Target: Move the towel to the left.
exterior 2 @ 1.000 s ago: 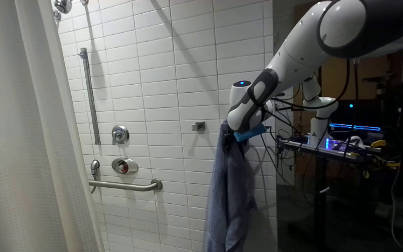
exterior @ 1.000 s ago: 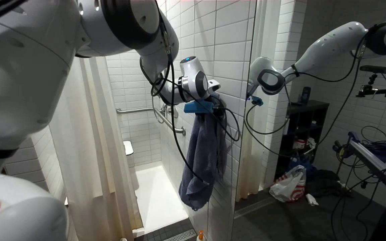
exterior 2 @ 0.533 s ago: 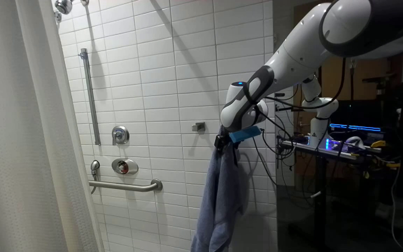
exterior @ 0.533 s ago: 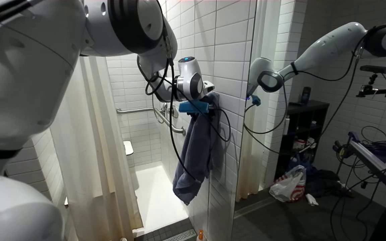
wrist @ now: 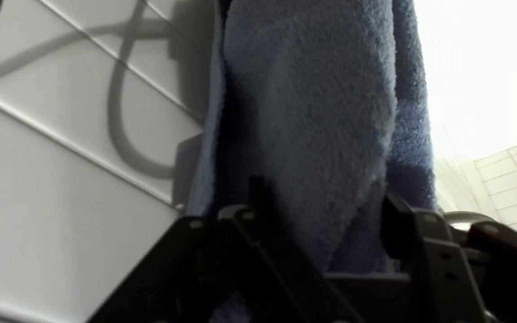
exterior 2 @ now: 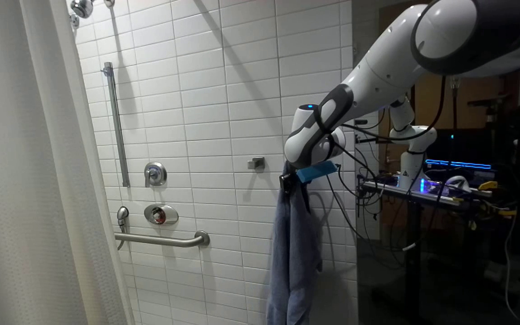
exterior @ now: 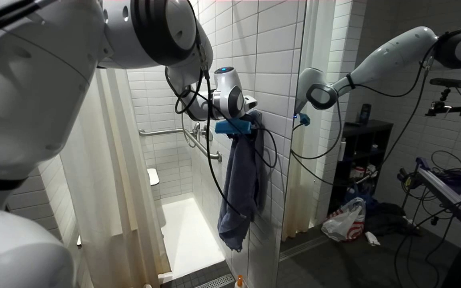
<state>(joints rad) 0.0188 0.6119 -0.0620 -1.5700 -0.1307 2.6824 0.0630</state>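
Here, one towel (exterior 2: 294, 253), one end effector (wrist: 324, 202).

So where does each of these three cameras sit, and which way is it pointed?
In an exterior view: seemingly close beside the arm, looking along the tiled wall into the shower; the arm crowds the picture's left.
In an exterior view: seemingly back from the tiled wall, facing it more squarely, shower curtain at left; the arm enters from upper right.
Wrist view: behind the gripper, looking along its fingers at the towel; the gripper itself shows.
Both exterior views share arm, towel and grab bar.
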